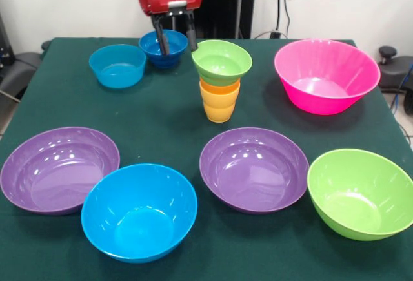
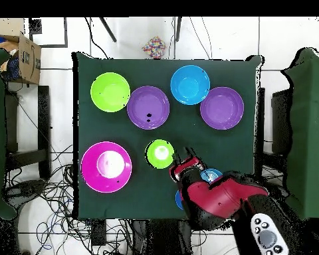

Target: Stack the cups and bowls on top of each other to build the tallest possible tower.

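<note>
Green table [image 1: 168, 119], ten items.

Tower [image 1: 221, 81]: yellow-orange cup [image 1: 219, 110] at the base, orange cup [image 1: 219, 88] nested in it, small green bowl [image 1: 222, 60] on top, mouth up. Long axis vertical; the bowl sits slightly tilted. Stands mid-table, a little toward the far side in the front view; from overhead only the green bowl [image 2: 160, 153] shows.

Gripper [image 1: 175, 39]: fingers hang down, parted, holding nothing. One finger hangs in the air in front of the small dark blue bowl [image 1: 164, 48]; the other is just beside the green bowl's rim.

Light blue bowl [image 1: 117, 66]: beside the dark blue one, upright.

Large bowls, all mouth up: pink [image 1: 326, 75] far side; two purple [image 1: 59, 168] [image 1: 254, 168], blue [image 1: 139, 212], green [image 1: 361, 194] along the near side, some rims touching.
</note>
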Tool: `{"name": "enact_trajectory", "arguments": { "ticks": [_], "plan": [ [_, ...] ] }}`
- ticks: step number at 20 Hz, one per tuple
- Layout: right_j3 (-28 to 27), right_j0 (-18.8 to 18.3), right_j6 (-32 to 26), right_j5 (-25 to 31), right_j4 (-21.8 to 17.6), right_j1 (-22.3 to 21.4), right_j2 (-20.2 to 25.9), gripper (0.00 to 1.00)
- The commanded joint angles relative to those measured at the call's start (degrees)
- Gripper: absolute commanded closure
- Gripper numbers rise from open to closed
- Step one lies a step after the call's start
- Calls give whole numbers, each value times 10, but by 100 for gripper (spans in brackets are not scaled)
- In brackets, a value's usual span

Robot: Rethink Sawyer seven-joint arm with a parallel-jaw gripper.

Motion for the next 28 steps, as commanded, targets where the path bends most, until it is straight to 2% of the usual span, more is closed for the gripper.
{"name": "enact_trajectory", "arguments": {
  "ticks": [1, 4, 7, 10, 12, 16, 18, 22, 25, 28],
  "plan": [
    [39, -55, 89, 122, -67, 28, 158, 0],
    [55, -124, 31, 166, -41, 48, 228, 0],
    [60, -212, -88, 230, 33, 87, 310, 0],
    [55, -267, -178, 270, 76, 127, 339, 0],
    [54, -289, -212, 288, 92, 145, 345, 0],
    [68, -306, -227, 305, 112, 133, 356, 0],
    [66, -315, -238, 312, 106, 138, 350, 0],
    [53, -312, -240, 319, 65, 160, 303, 0],
    [41, -292, -231, 316, 25, 175, 260, 0],
    [38, -285, -241, 319, 7, 180, 240, 0]
  ]
}}
